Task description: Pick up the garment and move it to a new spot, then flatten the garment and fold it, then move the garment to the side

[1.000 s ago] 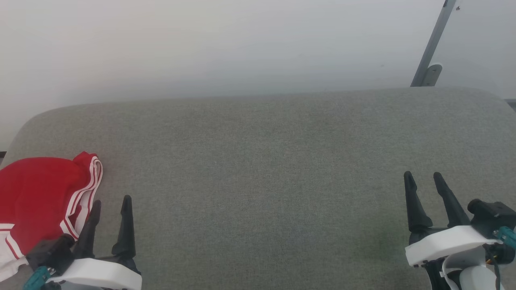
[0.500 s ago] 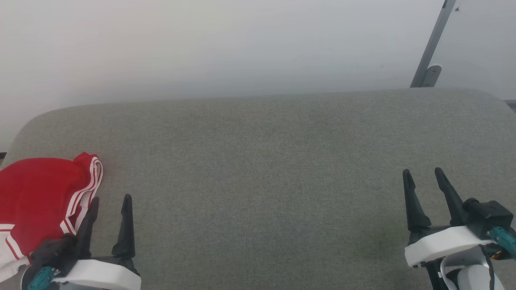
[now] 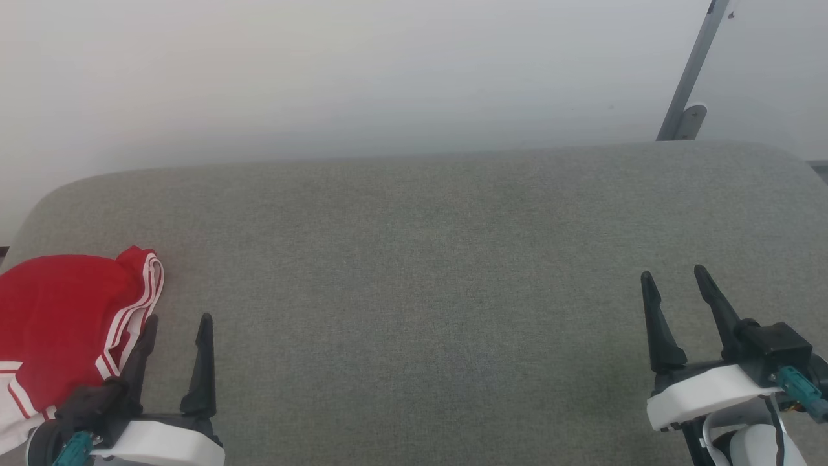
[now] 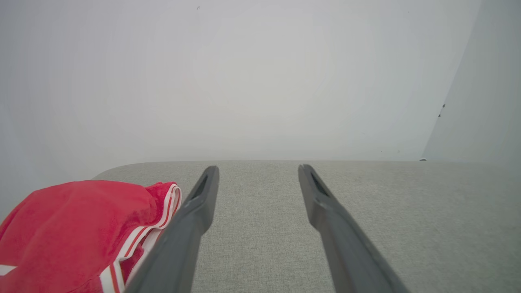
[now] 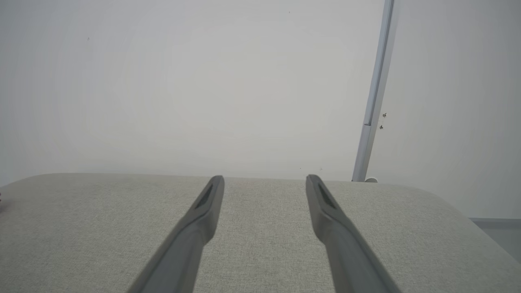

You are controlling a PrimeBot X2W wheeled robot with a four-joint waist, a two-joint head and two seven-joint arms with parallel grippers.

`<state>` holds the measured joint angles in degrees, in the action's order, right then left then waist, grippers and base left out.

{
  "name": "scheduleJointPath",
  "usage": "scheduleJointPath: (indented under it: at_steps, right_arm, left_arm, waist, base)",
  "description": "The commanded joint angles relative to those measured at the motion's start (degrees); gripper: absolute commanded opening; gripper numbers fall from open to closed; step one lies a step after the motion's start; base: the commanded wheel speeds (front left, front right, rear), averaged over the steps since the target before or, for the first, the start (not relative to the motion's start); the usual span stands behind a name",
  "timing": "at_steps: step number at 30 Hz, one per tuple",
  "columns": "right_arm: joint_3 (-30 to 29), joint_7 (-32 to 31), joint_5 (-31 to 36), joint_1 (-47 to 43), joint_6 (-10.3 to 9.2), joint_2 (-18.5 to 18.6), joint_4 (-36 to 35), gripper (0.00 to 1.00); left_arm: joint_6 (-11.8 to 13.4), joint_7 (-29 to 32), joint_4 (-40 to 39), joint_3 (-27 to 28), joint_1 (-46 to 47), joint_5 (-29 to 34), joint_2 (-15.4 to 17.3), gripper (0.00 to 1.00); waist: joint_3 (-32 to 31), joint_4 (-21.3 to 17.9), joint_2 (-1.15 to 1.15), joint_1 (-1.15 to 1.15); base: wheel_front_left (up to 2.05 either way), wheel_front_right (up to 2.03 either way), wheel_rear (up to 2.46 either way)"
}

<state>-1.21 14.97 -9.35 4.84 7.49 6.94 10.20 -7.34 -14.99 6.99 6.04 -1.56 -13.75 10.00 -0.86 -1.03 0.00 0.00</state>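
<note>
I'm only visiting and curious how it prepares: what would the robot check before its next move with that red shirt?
1. Left gripper open, holding nothing: ok.
2. Right gripper open, holding nothing: ok.
3. Garment in sight: ok, at the left end of the grey padded surface, partly cut off by the head view's edge.
4. Garment lying flat: not ok, it sits humped up.
5. Left gripper's fingers clear of the garment: ok; one overlaps its edge only in the head view.
6. Room to spread it: ok, plain grey surface lies between the grippers.
</note>
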Motion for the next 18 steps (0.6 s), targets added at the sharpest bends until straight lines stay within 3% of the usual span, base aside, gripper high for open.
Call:
scheduleJointPath:
  at_steps: [1,12,18]
  right_arm:
    - [0.08,0.35,0.3,0.34,0.0,0.05,-0.14,1.0]
    - [-0.18,0.34,0.63,-0.13,0.0,-0.01,-0.34,1.0]
    - [-0.03,0.34,0.49,-0.77,0.0,0.21,-0.06,1.0]
  left_arm:
    - [-0.18,-0.29,-0.1,0.17,-0.38,0.19,0.03,1.0]
    - [-0.14,-0.29,0.08,-0.05,-0.17,-0.38,0.07,1.0]
    - [-0.14,-0.29,1.09,0.44,0.32,-1.93,0.01,1.0]
  waist:
    - [-0.02,-0.02,0.0,0.0]
    - [-0.12,0.24,0.0,0.0]
    - [-1.17,3.32,0.0,0.0]
  base:
    - [0.0,0.0,0.0]
    - [0.0,0.0,0.0]
    - [0.0,0.0,0.0]
